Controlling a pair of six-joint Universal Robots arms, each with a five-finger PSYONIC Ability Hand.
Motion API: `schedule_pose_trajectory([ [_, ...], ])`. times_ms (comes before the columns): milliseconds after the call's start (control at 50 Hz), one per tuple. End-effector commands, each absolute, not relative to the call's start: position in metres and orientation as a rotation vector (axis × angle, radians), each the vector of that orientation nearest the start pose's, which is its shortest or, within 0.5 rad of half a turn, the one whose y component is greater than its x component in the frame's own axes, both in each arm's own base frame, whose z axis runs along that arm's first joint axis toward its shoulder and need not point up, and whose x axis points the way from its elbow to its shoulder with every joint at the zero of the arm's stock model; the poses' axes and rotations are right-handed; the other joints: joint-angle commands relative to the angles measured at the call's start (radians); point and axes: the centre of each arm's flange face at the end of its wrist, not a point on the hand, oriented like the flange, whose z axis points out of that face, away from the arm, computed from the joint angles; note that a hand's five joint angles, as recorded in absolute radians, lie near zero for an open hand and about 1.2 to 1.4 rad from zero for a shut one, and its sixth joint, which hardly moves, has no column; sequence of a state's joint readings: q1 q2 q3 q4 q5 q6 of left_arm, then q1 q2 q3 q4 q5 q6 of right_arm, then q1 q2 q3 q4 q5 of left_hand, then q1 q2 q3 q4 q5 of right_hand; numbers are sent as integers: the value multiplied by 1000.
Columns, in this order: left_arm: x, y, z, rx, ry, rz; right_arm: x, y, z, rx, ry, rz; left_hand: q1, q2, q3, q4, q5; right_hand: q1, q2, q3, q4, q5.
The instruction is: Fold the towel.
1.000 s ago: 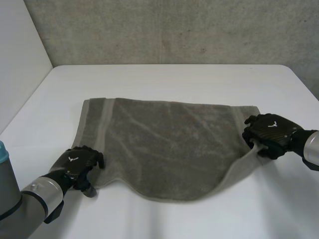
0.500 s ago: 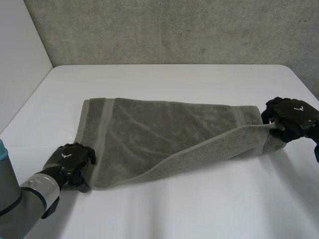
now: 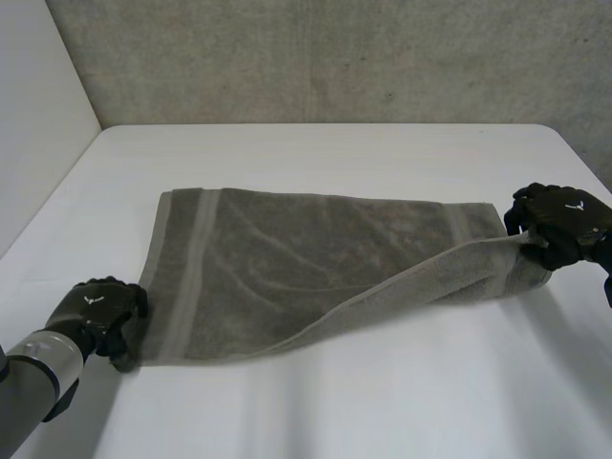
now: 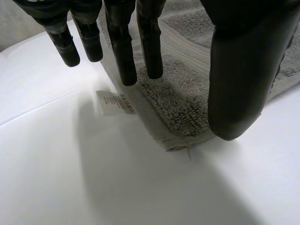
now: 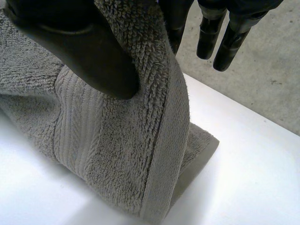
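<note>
Towel (image 3: 287, 258) lies on the table (image 3: 382, 411), its long axis running 9 to 3 o'clock. Left hand (image 3: 96, 308) sits over the 8 o'clock corner, fingers loose and gripping nothing. A white tag (image 4: 115, 102) at its fingertips carries print too small to read. Right hand (image 3: 559, 222) pinches the 4 o'clock corner, held off the table.

Grey terry towel (image 3: 287, 268) lies flat on table; right near corner lifted.

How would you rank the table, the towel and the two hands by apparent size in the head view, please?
1. table
2. towel
3. right hand and left hand: they look much alike, so I leave them unranked.
</note>
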State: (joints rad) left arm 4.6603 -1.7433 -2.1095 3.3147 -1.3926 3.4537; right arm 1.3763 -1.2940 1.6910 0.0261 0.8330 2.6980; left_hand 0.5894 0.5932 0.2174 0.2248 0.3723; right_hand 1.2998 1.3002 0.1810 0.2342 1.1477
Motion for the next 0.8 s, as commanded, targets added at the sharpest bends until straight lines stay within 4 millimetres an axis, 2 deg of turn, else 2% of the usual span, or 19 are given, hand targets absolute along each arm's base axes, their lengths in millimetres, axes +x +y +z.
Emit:
schedule_pose_trajectory([
  [20,-156,-233,132,609,2676,-1569,135,-322,198,-852,2183,-1674,-29,-33,-43,-50,13,96,96,-7,-60,74],
  [120,-156,-233,129,611,2687,-1556,136,-321,198,-853,2182,-1669,12,8,-43,-50,54,96,96,-7,-60,74],
  [260,-157,-233,124,620,2703,-1533,136,-320,197,-856,2179,-1669,246,242,-43,-50,289,96,96,-7,-60,74],
  [580,-160,-234,116,636,2730,-1500,136,-319,196,-853,2182,-1661,244,240,-43,-50,286,96,96,-7,-60,74],
  [620,-160,-233,116,636,2732,-1496,135,-320,196,-851,2185,-1662,305,301,-43,-50,348,96,96,-7,-60,74],
  [660,-160,-232,114,641,2739,-1490,135,-320,196,-851,2185,-1662,664,660,-43,-50,707,96,96,-7,-60,74],
  [680,-160,-232,114,641,2739,-1490,135,-320,196,-851,2185,-1662,666,662,-43,-50,709,96,96,-7,-60,74],
  [700,-161,-232,114,647,2745,-1492,135,-320,196,-851,2185,-1662,805,802,-43,-50,848,96,96,-7,-60,74],
  [760,-160,-233,116,643,2736,-1509,135,-320,196,-852,2183,-1662,807,803,-43,-50,849,96,96,-7,-60,74],
  [800,-160,-236,128,636,2694,-1570,134,-320,197,-850,2184,-1667,807,803,-43,-50,849,96,96,-7,-60,74],
])
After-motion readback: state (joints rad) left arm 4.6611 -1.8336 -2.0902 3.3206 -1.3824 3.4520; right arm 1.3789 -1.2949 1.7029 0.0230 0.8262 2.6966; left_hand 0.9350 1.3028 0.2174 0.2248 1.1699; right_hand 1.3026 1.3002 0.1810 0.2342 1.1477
